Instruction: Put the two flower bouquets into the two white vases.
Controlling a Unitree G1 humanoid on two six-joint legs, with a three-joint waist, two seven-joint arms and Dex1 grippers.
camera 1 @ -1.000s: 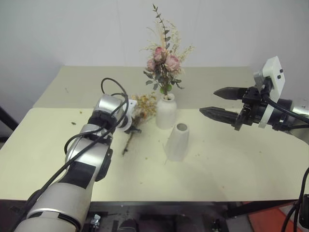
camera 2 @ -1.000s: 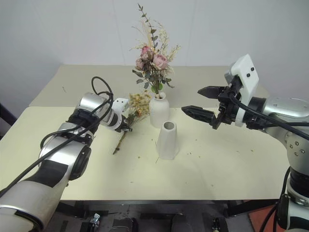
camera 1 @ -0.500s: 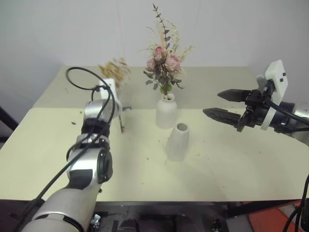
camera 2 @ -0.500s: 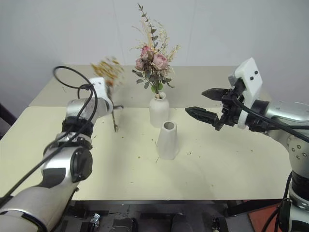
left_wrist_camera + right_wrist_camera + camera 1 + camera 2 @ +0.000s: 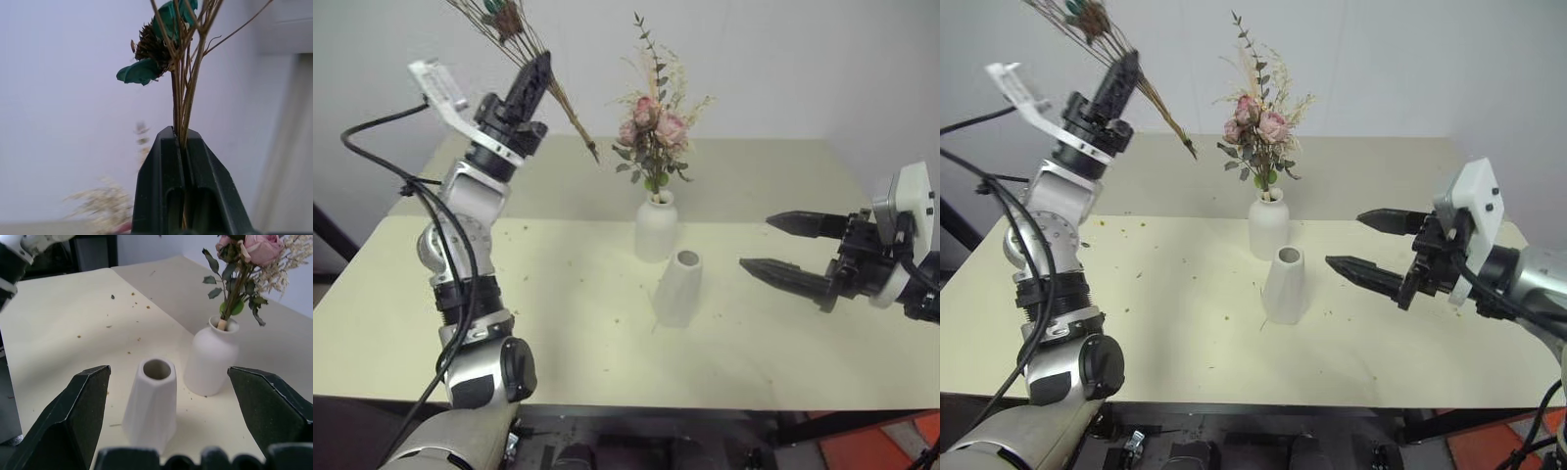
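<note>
Pale yellow table [image 5: 558, 323] against a plain white wall is what you have in front of you, its top flecked with dried crumbs.

Your left gripper [image 5: 536, 73] is raised high above the far left of the table, well up and to the left of the bottle vase [image 5: 655, 226]. Its two black fingers [image 5: 161, 196] are pinched tight on the thin brown stems of the dried bunch [image 5: 1141, 83]. From the grip the stem ends slant down toward the bottle vase and stop in the air short of it, while the other end fans upward past the picture's top edge. In the left wrist view you can see teal petals and a dark dried flower head among the stems just beyond the fingertips.

Your right gripper [image 5: 793, 250] hangs over the table to the right of the bottle vase, roughly level, pointing toward it with its jaws spread wide and nothing between them.

Pink roses with green leaves and pale grasses [image 5: 654, 127] stand upright in the bottle vase. Just in front of that vase and slightly to its right stands the tapered cone vase [image 5: 678, 289], upright, its mouth [image 5: 156, 368] open and unfilled, apart from both grippers.
</note>
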